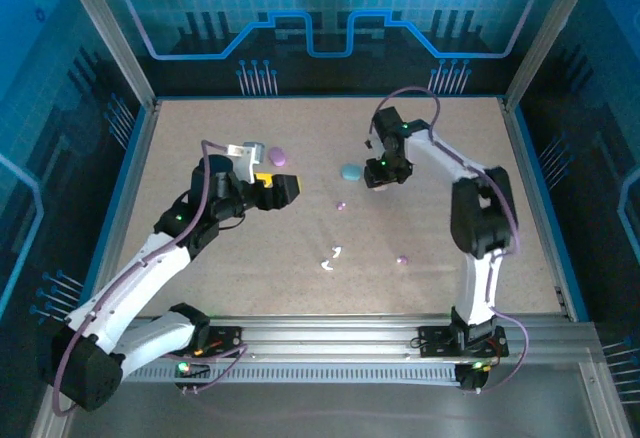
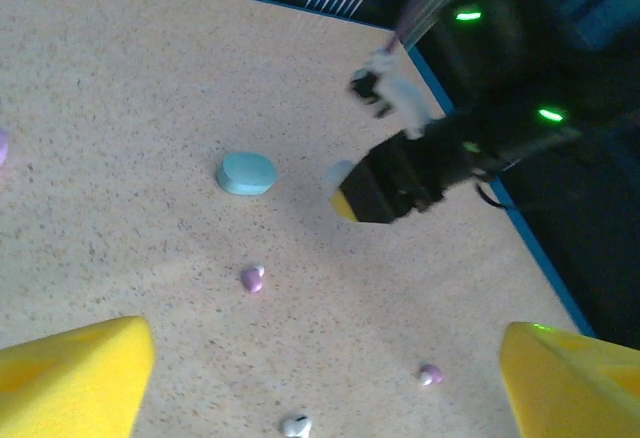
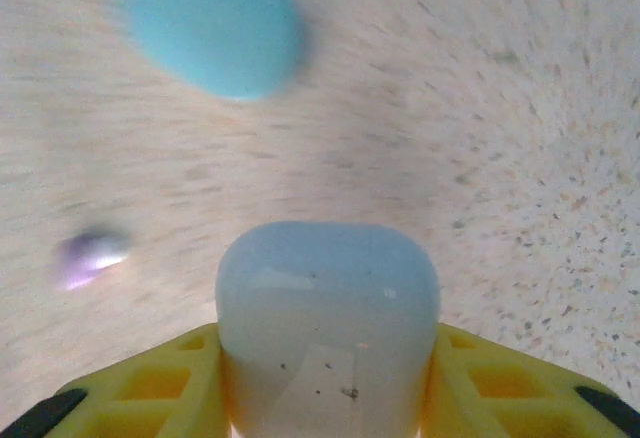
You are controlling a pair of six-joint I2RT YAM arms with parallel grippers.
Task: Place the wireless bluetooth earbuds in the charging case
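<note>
My right gripper (image 1: 381, 175) (image 3: 328, 368) is shut on a pale blue pebble-shaped case (image 3: 328, 308), held just above the table; its yellow fingers (image 3: 480, 383) press on both sides. A teal case (image 1: 350, 172) (image 3: 215, 28) (image 2: 247, 173) lies just left of it. Two purple earbuds (image 1: 341, 205) (image 1: 403, 258) and a white pair (image 1: 330, 258) lie on the table's middle. In the left wrist view the purple earbuds (image 2: 252, 278) (image 2: 430, 374) and a white one (image 2: 296, 424) lie ahead of my left gripper (image 2: 320, 398) (image 1: 283, 188), which is open and holds nothing.
A purple case (image 1: 278, 157) lies behind the left gripper. Blue rails and walls edge the speckled table (image 1: 250, 278). The right arm's gripper (image 2: 400, 178) shows in the left wrist view, beside the teal case.
</note>
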